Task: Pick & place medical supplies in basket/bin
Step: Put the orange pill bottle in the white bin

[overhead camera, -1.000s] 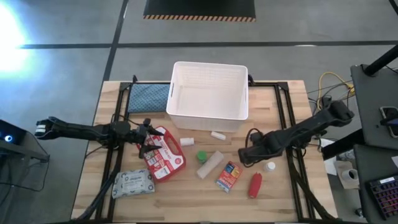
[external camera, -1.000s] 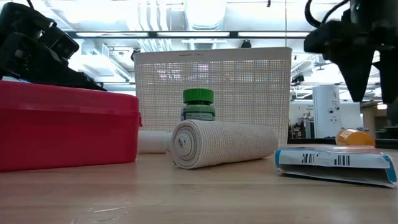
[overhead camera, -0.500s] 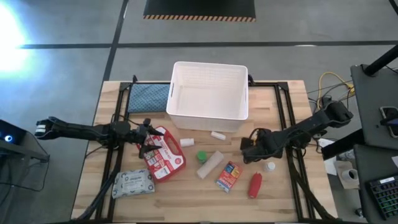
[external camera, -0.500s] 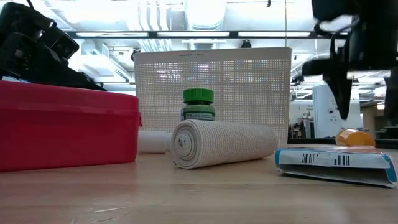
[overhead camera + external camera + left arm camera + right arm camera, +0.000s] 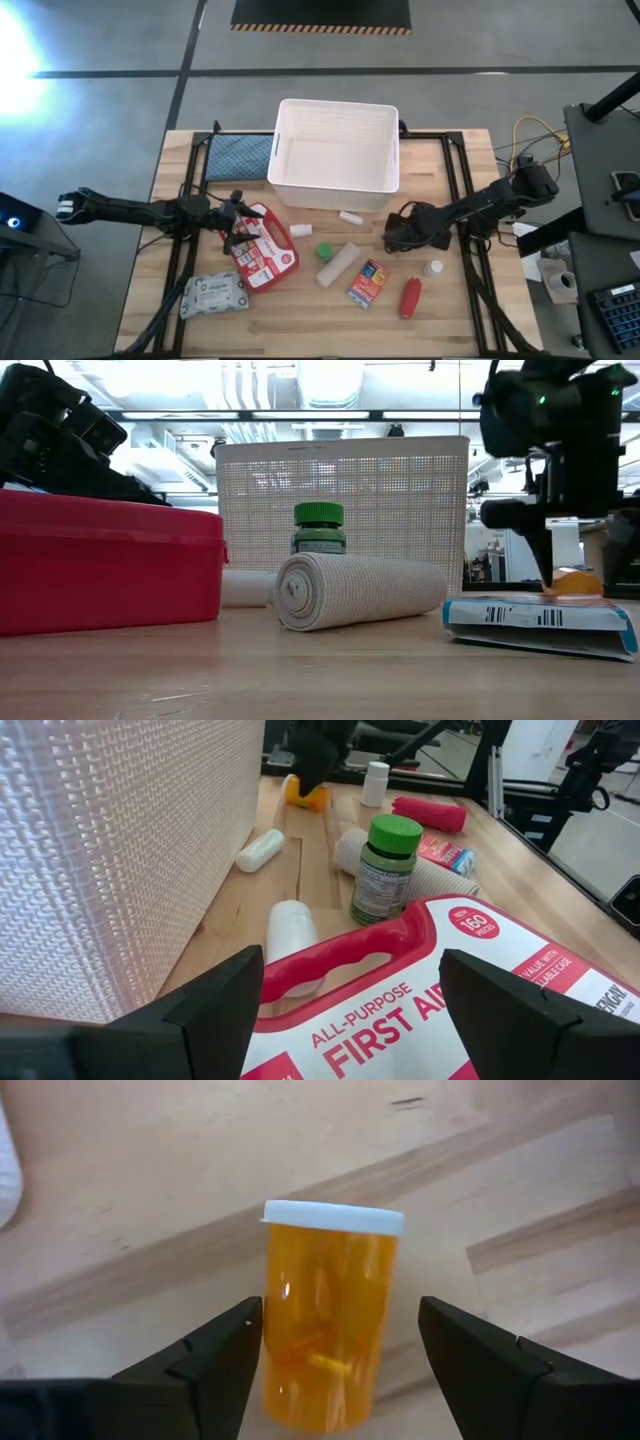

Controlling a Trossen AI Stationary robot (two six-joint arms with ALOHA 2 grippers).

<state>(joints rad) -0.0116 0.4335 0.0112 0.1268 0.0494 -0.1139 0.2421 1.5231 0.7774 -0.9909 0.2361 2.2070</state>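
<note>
An orange pill bottle (image 5: 325, 1330) with a white cap lies on its side on the table, in front of the white basket (image 5: 338, 187). My right gripper (image 5: 340, 1320) points down over it, open, one finger on either side and clear of it. My left gripper (image 5: 350, 960) waits open at the red-and-white first-aid pouch (image 5: 268, 250), its fingers over the pouch's face, short of the handle (image 5: 340, 945). The wipes pack (image 5: 214, 296), bandage roll (image 5: 338, 265), orange-blue box (image 5: 368, 283), red tube (image 5: 410, 297) and green-capped bottle (image 5: 324, 250) lie on the table.
A blue-grey cloth pad (image 5: 238, 155) lies left of the basket. Two small white pieces (image 5: 301, 229) (image 5: 350, 217) lie just in front of the basket. A small white bottle (image 5: 433, 268) stands right of the red tube. Bare wood lies along the table's near edge.
My right gripper has come down toward the table and rolled about its own axis. It now stands low over the orange pill bottle. Nothing on the table has moved.
</note>
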